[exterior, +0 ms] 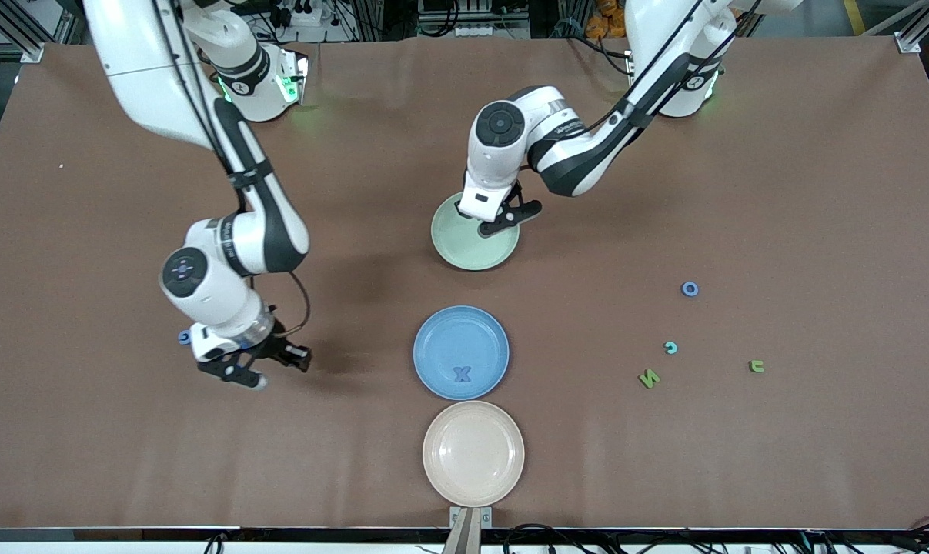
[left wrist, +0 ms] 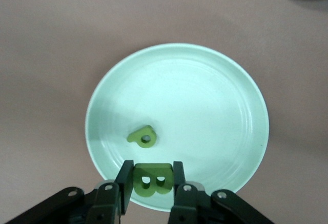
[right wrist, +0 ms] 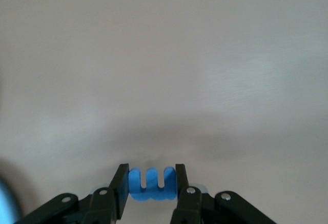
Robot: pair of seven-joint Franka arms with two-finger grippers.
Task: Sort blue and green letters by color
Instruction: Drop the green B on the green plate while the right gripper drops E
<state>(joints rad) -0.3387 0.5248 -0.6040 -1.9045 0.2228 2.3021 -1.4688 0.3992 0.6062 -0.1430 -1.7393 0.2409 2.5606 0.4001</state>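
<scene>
The left gripper (left wrist: 151, 180) is squeezing the green B (left wrist: 151, 179) over the green plate (left wrist: 215, 106). The right gripper (right wrist: 151, 183) is pinching the blue m (right wrist: 151, 184) over the table (right wrist: 164, 70).

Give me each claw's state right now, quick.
Left claw: shut on the green B, over the green plate.
Right claw: shut on the blue m, above bare table toward the right arm's end.
</scene>
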